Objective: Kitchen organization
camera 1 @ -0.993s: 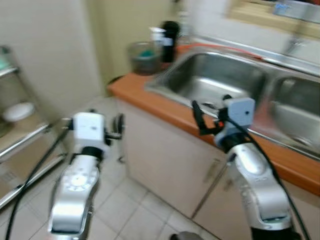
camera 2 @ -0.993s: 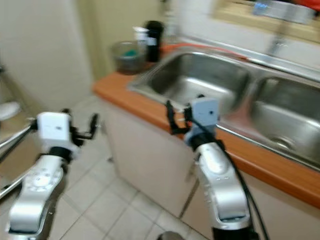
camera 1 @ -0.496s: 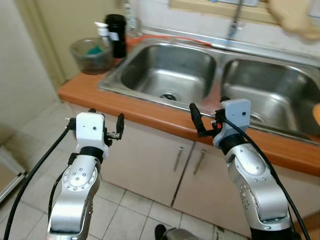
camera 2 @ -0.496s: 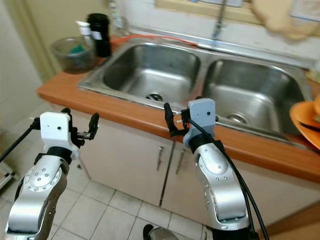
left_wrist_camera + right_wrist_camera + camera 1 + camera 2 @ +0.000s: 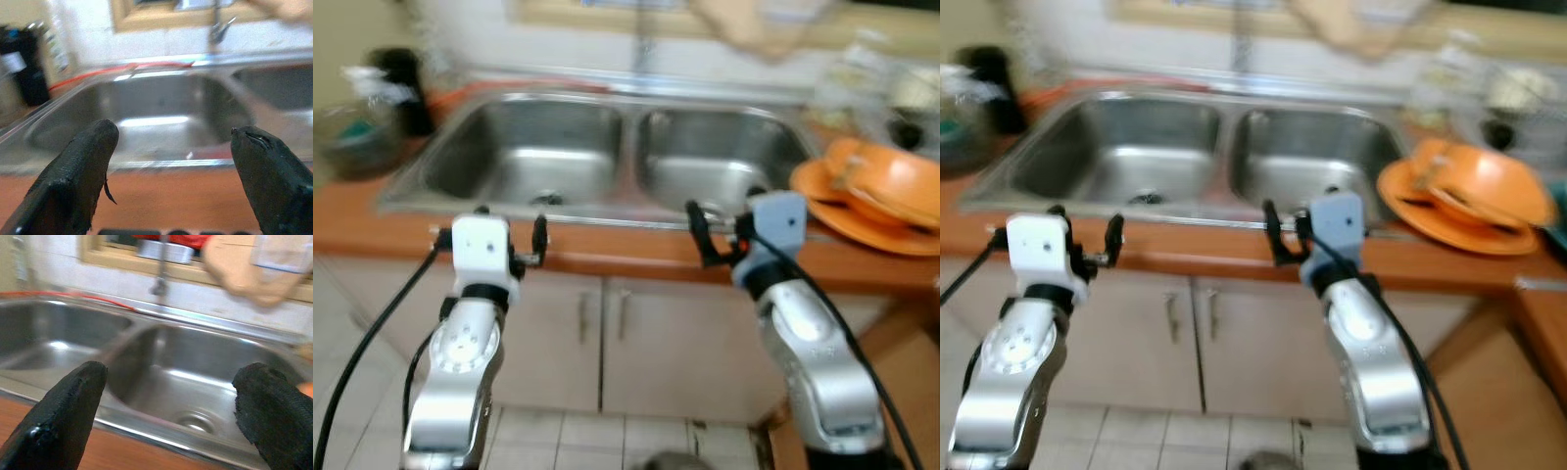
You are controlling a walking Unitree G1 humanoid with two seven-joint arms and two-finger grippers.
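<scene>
A double stainless sink is set into an orange-brown desk, with pale cabinet doors below its front edge. Both arms are raised in front of that edge. The left hand hovers before the left basin, its fingers spread wide and grasping nothing. The right hand hovers before the right basin, its fingers also spread apart and empty. A tap stands behind the divider between the basins, under a wooden window frame. At the desk's right end, just beside the right basin, lies a stack of orange plates, with blurred dishware behind it that cannot be made out. At the left end of the desk stand a dark bottle and a blurred bowl. A red cord runs along the sink's back rim.
</scene>
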